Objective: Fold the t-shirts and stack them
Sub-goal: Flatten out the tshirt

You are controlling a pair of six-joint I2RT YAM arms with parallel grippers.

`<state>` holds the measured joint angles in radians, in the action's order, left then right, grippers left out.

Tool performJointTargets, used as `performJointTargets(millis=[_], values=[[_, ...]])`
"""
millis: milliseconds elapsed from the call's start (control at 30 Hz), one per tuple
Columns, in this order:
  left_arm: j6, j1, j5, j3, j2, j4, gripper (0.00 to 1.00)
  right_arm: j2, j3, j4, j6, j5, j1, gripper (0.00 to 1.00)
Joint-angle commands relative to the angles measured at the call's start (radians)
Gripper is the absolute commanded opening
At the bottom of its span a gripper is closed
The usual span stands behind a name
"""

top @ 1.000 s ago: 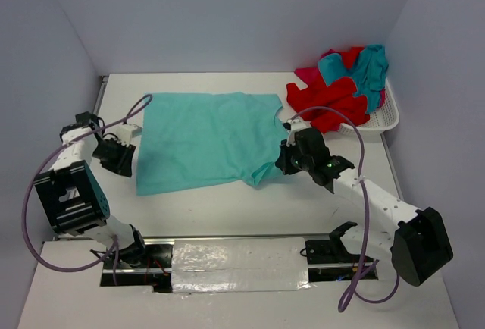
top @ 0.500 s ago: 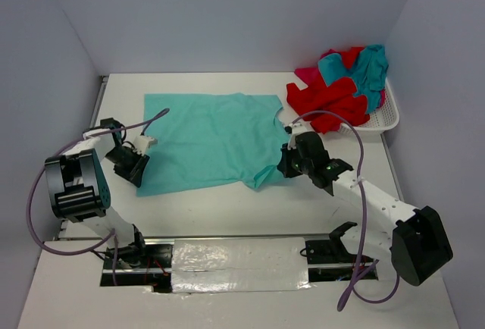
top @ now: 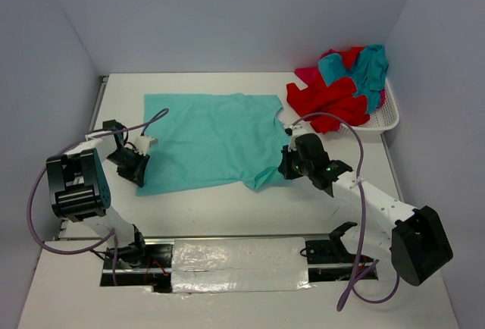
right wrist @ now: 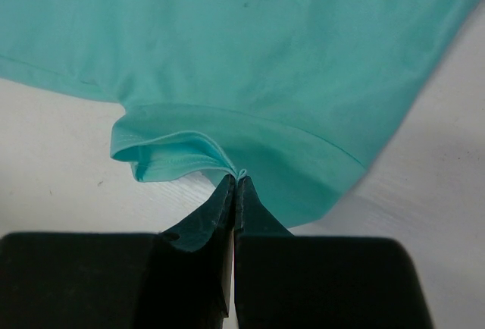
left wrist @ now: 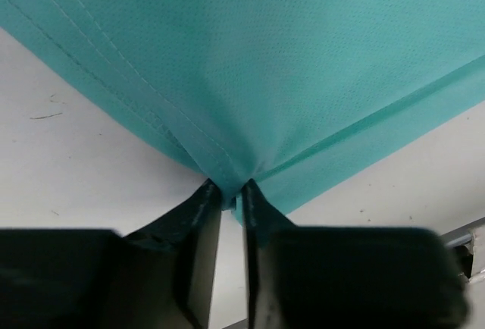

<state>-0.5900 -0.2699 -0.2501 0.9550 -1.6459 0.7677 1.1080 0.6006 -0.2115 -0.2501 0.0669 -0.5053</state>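
The left gripper (top: pixel 136 168) sits at the 8 o'clock corner of the teal t-shirt (top: pixel 208 139). Its fingers pinch that hem corner, and the cloth gathers to a point between the tips, which stand only a thin slit apart. The shirt lies spread flat in the middle of the white table (top: pixel 227 208). It is plain and fine-knit with double-stitched hems, and its neck opening is at the 3 o'clock side. At its 4 o'clock edge the right gripper (top: pixel 284 168) has its fingers pressed together on the sleeve hem, which curls into a small fold at the tips. At the table's 2 o'clock corner a white basket (top: pixel 386 122) holds a heap of red t-shirts (top: pixel 326 100) and more teal t-shirts (top: pixel 371 67), spilling over its rim.
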Motion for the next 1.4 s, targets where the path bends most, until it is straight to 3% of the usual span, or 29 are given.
performJointTargets(millis=[0,33,133,533,700,933,1200,1367], values=[[-0.005,0.008,-0.02,-0.044,-0.023,-0.004,0.26,-0.013,0.016,0.012,-0.009,-0.009,0.014,0.0],[-0.01,0.006,-0.011,-0.059,-0.025,-0.004,0.16,-0.017,0.018,0.011,-0.009,-0.006,0.02,0.0],[-0.018,0.006,-0.006,-0.065,-0.017,0.004,0.0,-0.025,0.019,0.003,-0.005,-0.006,0.027,0.0],[-0.01,0.006,-0.044,0.211,0.075,0.132,0.0,-0.001,0.111,-0.061,0.005,-0.001,0.033,0.0],[-0.013,0.005,-0.046,0.237,0.063,0.14,0.0,-0.002,0.122,-0.062,0.014,0.004,0.034,0.0],[-0.024,0.006,0.002,0.137,0.003,0.073,0.23,0.026,0.107,-0.046,0.009,0.036,0.037,0.0],[0.035,0.001,-0.103,0.113,-0.052,0.033,0.33,0.026,0.093,-0.048,0.011,0.039,0.037,0.0],[0.093,-0.002,-0.049,0.105,-0.042,-0.03,0.47,0.027,0.084,-0.046,0.014,0.045,0.039,0.0]])
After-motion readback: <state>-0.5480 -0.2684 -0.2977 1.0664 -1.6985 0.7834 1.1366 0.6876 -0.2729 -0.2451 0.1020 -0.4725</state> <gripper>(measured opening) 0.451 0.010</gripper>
